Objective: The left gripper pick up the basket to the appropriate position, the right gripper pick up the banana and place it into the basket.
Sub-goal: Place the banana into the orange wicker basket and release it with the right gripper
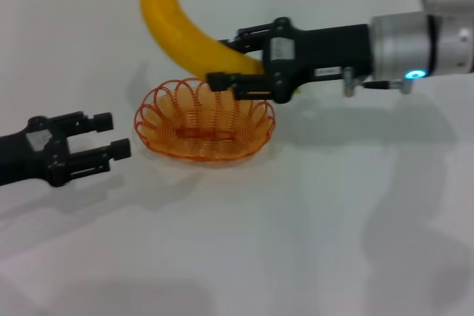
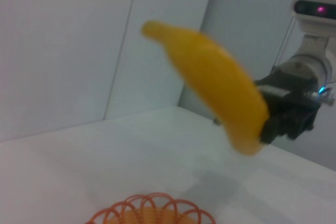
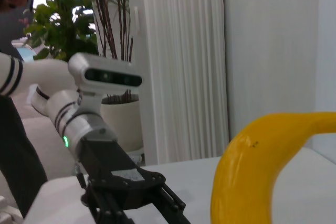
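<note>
The orange wire basket (image 1: 204, 120) stands on the white table (image 1: 311, 227) left of centre; its rim also shows in the left wrist view (image 2: 149, 212). My right gripper (image 1: 235, 57) is shut on the yellow banana (image 1: 183, 27) and holds it in the air above the basket's far rim. The banana also shows in the left wrist view (image 2: 215, 82) and in the right wrist view (image 3: 262, 166). My left gripper (image 1: 107, 135) is open and empty, just left of the basket, apart from it. It also shows in the right wrist view (image 3: 157, 205).
The white table stretches to the front and right of the basket. A wall and a potted plant (image 3: 79, 30) stand behind the left arm in the right wrist view.
</note>
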Robot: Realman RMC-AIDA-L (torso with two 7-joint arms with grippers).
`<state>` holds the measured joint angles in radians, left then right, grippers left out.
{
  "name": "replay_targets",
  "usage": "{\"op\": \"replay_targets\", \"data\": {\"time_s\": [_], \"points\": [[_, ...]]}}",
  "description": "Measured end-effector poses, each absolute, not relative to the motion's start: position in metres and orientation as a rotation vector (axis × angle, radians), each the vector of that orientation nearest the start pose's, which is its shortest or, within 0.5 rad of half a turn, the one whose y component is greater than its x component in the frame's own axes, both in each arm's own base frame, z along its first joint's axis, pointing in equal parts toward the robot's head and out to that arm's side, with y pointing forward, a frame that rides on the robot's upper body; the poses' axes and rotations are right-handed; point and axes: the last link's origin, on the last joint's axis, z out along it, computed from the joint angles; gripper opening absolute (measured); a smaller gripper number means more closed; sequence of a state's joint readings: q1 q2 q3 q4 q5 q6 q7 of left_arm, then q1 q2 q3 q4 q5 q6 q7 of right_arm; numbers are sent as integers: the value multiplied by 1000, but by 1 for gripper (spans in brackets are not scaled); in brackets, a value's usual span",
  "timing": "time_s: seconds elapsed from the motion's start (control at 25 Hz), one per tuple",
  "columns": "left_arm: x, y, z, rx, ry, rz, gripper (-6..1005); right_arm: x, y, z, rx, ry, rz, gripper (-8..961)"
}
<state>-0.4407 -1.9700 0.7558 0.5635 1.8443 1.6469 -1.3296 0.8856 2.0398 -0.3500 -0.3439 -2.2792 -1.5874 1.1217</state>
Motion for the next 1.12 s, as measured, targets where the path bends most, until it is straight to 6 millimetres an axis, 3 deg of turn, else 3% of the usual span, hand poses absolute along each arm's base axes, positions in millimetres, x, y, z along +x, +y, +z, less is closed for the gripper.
{"op": "replay_targets", "data": {"time_s": [0.32, 0.64, 1.08, 1.12], "points": [[-275, 319, 17, -2794, -658, -765, 690, 185, 384, -58, -2865, 280, 689, 557], [-287, 318, 12, -2803, -775, -652, 690, 188, 380, -61, -2864, 273, 694, 582], [-286, 320, 13, -2792, -786, -655, 690, 195, 377, -67, -2844, 314, 679, 617], [-286, 320, 13, -2791, -785, -657, 690, 195, 377, -67, -2844, 318, 680, 653]]}}
